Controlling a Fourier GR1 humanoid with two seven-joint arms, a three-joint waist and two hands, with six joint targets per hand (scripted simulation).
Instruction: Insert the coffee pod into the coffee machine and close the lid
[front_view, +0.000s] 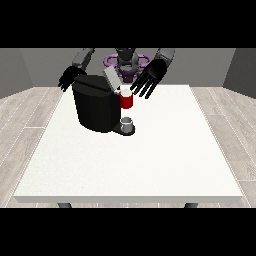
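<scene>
- The fingers (141, 90) of the hand at the view's right (151, 76) are straight and spread, pointing down toward the counter; nothing is held in them.
- That hand hangs above the far part of the counter, just beside the machine's red front part, with the fingertips close to its top; whether they touch cannot be told.
- The fingers of the hand at the view's left (70, 78) are relaxed and a little apart, hanging downward and holding nothing.
- This hand sits near the counter's far left corner, just behind the upper left edge of the coffee machine (95, 107).
- The coffee machine is a black block standing on the far half of the counter, left of the middle.
- Its lid (112, 78), a grey flap, stands tilted up and open at the machine's top right.
- The red part (127, 100) sticks out from the machine's right side, with a small white patch (125, 91) at its top; whether this patch is the coffee pod cannot be told.
- Below the red part a small grey cup (127, 122) stands on the machine's dark base.
- The white counter (130, 170) stretches from the robot toward the camera, its near half bare.
- The robot's grey and purple torso (126, 62) shows behind the counter's far edge.
</scene>
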